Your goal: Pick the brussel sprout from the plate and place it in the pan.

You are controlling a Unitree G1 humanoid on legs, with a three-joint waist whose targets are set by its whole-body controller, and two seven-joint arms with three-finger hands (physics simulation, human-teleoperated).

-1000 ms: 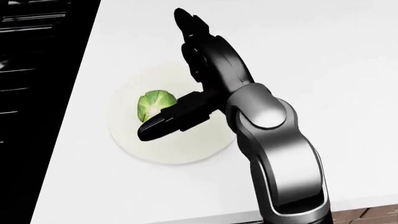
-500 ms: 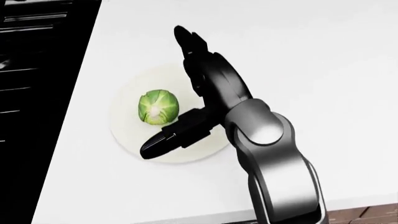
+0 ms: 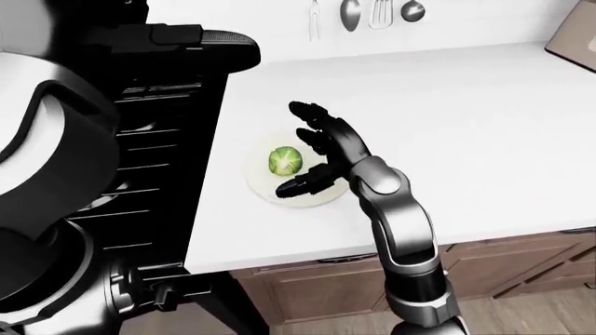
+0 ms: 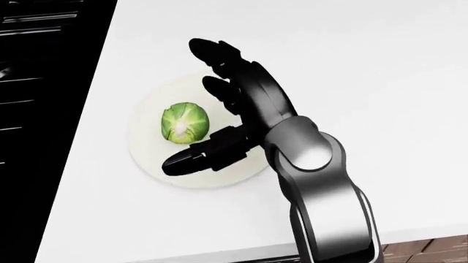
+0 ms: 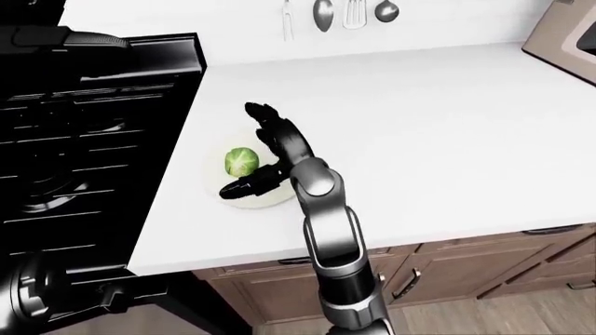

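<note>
A white countertop (image 5: 447,118) fills most of the scene, running from the black stove (image 5: 84,132) on the left to the far wall. Wooden cabinet fronts (image 5: 484,269) line its near edge, and metal utensils (image 5: 323,14) hang on the wall at the far side. A corner of an appliance (image 5: 568,31) shows at the far right; what it is cannot be told. In the left-eye view a large white and dark rounded shape (image 3: 47,153) fills the left side; it seems to be part of the robot's own body or left arm, and no left hand can be made out on it.

The right arm (image 4: 322,181) rises from the near edge of the countertop and leans left towards the stove. Its right hand (image 4: 212,104) is spread over a pale round plate (image 4: 150,159) that lies on the countertop close to the stove's edge. The upper fingers (image 4: 208,52) reach to the far side of the plate, and the thumb (image 4: 193,156) stretches across its near part, so the digits stand well apart with nothing between them clamped.

The brussel sprout (image 4: 184,123) sits on the plate, left of the palm and in the gap between thumb and fingers. The thumb lies just beside its near side; whether it touches cannot be told.
</note>
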